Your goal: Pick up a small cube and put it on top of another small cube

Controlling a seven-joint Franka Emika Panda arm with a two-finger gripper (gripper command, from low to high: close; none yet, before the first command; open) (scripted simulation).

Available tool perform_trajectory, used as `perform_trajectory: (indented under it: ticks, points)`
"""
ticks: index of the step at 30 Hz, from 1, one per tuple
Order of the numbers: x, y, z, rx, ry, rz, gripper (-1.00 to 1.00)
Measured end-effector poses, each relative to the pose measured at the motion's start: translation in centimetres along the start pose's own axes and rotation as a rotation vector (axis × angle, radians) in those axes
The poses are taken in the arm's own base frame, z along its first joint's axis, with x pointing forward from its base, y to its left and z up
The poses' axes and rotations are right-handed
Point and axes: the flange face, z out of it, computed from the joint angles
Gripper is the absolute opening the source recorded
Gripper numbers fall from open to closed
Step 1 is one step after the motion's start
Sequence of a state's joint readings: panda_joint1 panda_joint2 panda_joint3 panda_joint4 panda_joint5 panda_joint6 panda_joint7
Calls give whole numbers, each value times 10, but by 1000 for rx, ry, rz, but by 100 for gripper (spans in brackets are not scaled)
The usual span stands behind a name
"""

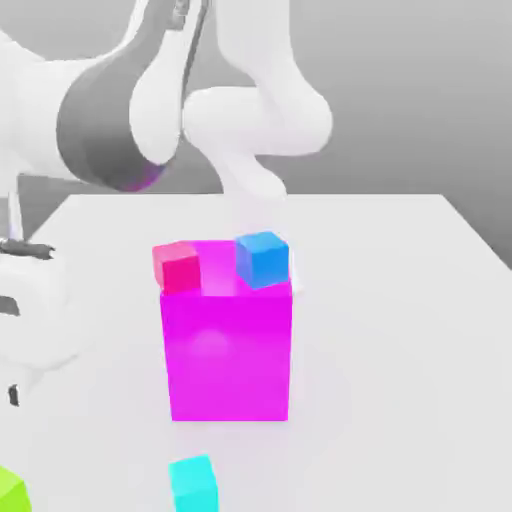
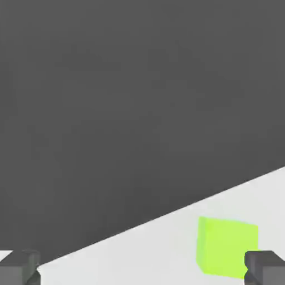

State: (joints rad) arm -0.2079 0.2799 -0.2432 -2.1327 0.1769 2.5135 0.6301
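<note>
- A pale table (image 1: 400,350) spreads across the middle and lower parts of the exterior view's frame, backed by a gray backdrop. In the hand view, its straight edge meets a dark gray area (image 2: 139,111).
- The white robot arm (image 1: 258,110), with a dark gray section, reaches across the upper left and upper center of the exterior view's frame.
- A bright magenta block (image 1: 230,358) stands upright on the table, just left of the frame's center, carrying two of the small cubes.
- The gripper (image 2: 142,268) is at the left edge of the exterior view's frame, partly cut off. Its fingers (image 2: 21,268) stand wide open and well apart, with nothing in their hold.
- Four small cubes, candidates for the stacking task, appear in red, blue, cyan and lime; which two are to be paired cannot be told.
- The blue cube (image 1: 263,260) sits turned at an angle on the right side of the magenta block's top, near the center of the frame.
- The red cube (image 1: 177,268) rests at the left side of that same top, apart from the blue one.
- The cyan cube (image 1: 194,486) lies at the bottom of the frame, left of center.
- The lime cube (image 1: 12,492) occupies the lower left corner, cropped by the frame; in the hand view, one finger overlaps its edge.
</note>
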Motion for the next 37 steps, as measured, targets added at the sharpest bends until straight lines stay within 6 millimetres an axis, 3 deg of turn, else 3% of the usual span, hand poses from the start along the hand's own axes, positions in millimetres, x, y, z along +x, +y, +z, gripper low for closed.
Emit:
perform_trajectory:
  ticks: [5,8,9,15,17,20,25,29,33,34,37]
  points:
    - [23,42,84,-96,-47,62,0]
    - [23,51,132,-108,-53,68,0]
    - [23,53,145,-109,-53,69,-100]
    - [22,55,152,-109,-55,69,-100]
    - [23,53,137,-109,-54,69,-100]
    - [21,46,96,-108,-56,66,-100]
    - [-77,1,62,-100,-72,-44,-100]
    - [-166,-17,39,-100,-70,-151,-100]
    - [-188,-16,78,-101,-68,-176,-100]
    - [-189,-14,91,-101,-67,-177,100]
    - [-189,-14,91,-101,-67,-177,100]
